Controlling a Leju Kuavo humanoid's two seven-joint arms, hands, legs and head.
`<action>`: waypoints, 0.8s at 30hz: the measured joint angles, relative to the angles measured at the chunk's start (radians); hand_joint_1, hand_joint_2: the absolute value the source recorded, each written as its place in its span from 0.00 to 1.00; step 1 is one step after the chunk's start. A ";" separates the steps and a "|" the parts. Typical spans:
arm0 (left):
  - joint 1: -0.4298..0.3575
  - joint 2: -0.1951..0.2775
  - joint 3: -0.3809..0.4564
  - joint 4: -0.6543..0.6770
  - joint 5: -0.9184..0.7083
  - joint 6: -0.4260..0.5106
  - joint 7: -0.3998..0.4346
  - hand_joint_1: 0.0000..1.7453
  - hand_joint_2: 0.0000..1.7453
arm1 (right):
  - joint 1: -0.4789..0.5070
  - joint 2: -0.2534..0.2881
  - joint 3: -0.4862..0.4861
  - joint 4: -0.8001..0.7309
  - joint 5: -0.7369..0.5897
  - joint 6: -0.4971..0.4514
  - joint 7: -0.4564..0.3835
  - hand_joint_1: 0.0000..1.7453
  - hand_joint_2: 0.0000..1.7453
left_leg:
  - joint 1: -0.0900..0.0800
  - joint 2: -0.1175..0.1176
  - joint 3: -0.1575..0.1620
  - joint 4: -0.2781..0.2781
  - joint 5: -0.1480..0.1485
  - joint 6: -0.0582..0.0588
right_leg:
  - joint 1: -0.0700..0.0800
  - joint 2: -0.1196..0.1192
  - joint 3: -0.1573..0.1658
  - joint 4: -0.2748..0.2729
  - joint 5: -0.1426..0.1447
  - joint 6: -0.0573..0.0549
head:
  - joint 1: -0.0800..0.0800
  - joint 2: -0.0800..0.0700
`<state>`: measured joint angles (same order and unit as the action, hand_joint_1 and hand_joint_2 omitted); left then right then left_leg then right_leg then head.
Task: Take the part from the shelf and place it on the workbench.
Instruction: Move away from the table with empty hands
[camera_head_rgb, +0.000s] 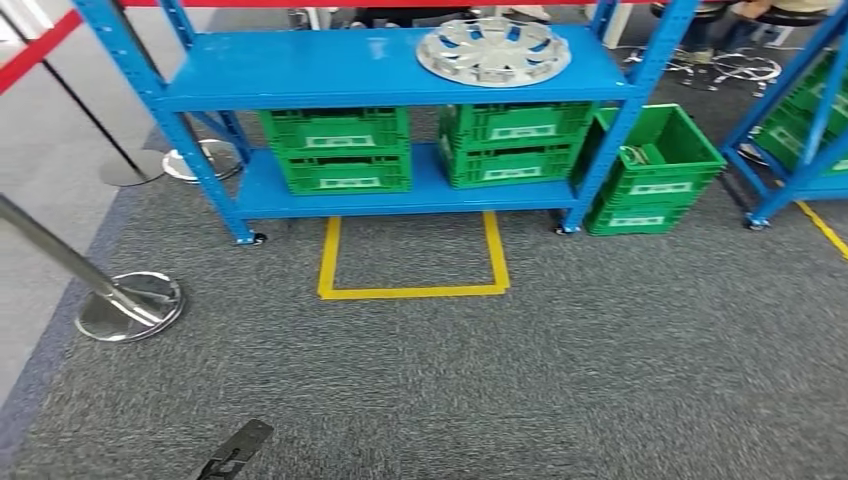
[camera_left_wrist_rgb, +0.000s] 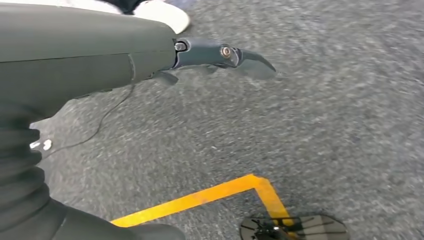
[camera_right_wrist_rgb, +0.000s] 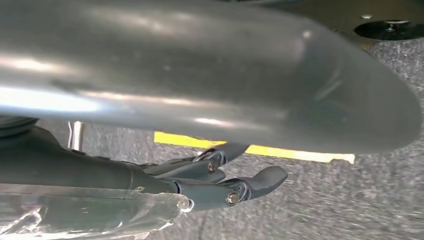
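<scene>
The part (camera_head_rgb: 493, 50), a round silver wheel-cover sort of disc, lies flat on the top board of the blue shelf (camera_head_rgb: 300, 70), toward its right end, and it sits ahead of me and a little to my right. Being round, it has no long axis to line up with; what matters is that it lies flat, so I judge I will have to come at its rim from the front edge of the board. Both my arms hang low over the grey carpet, well apart from the shelf. My left hand (camera_left_wrist_rgb: 220, 55) holds nothing, its dark fingers stretched out loosely above the carpet near a yellow tape line (camera_left_wrist_rgb: 200, 197). My right hand (camera_right_wrist_rgb: 225, 180) is likewise empty, fingers lying slack and apart, with yellow tape behind it. Since the disc lies right of the shelf's middle, I reckon my right hand is the nearer one, though the disc looks wide enough that both hands may be wanted. The yellow floor square (camera_head_rgb: 412, 255) in front of the shelf lies between me and it; I judge I must first step up to it before any reach. Green crates (camera_head_rgb: 340, 150) fill the lower board beneath.
</scene>
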<state>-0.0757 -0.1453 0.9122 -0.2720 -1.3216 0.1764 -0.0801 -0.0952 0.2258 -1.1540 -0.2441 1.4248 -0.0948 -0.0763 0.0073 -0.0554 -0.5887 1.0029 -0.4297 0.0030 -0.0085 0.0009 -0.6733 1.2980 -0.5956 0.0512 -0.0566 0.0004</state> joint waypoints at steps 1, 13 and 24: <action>0.001 0.000 0.001 0.000 0.000 0.000 0.000 0.00 1.00 | 0.000 0.000 0.000 0.000 0.000 0.000 0.000 0.00 0.00 | 0.000 -0.016 0.002 0.000 0.000 -0.001 | -0.001 0.009 0.022 -0.059 0.041 -0.002 | 0.000 0.000; 0.006 0.001 0.005 0.000 -0.006 -0.004 -0.002 0.00 0.00 | -0.008 0.000 -0.001 0.000 -0.011 0.005 -0.009 0.00 0.00 | 0.004 -0.042 -0.004 -0.017 0.021 -0.015 | -0.001 0.068 0.101 -0.260 0.130 -0.028 | -0.008 0.000; 0.006 0.000 0.006 0.000 -0.006 -0.004 -0.002 0.00 0.00 | -0.006 0.000 -0.001 0.000 -0.015 0.005 -0.006 0.00 0.00 | 0.005 -0.041 -0.004 -0.025 0.024 -0.044 | 0.000 0.068 0.099 -0.262 0.132 -0.031 | -0.007 0.000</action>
<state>-0.0702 -0.1453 0.9181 -0.2717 -1.3280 0.1724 -0.0824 -0.1015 0.2255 -1.1547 -0.2441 1.4098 -0.0896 -0.0821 0.0127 -0.0961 -0.5931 0.9776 -0.4061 -0.0406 -0.0084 0.0690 -0.5742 1.0364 -0.4633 0.0200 -0.0638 0.0004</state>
